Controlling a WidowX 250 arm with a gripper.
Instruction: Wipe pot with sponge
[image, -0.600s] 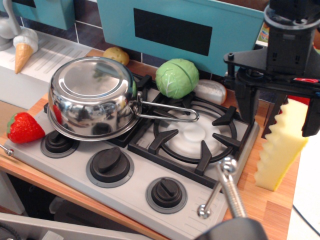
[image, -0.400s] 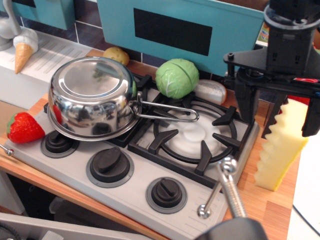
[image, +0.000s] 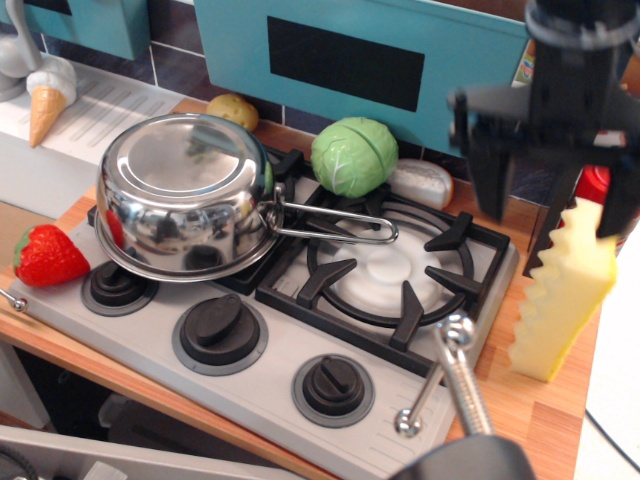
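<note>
Yellow sponge (image: 562, 295) below spread fingers (image: 492, 190), contact unclear from blur.

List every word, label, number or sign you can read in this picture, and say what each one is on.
No text here can be read.
Stove knobs: no numbers or marks visible.
Colourful patch at the teal panel's right edge, beside the claw: maybe a printed label, too small and cut off to read.
Red part behind the claw: blurred, no lettering made out.
Pot, sponge, cabbage: no text.

Open burner grate (image: 385, 262) separates pot (image: 185, 195) from sponge (image: 562, 295); cabbage (image: 353, 156) borders behind.
</note>
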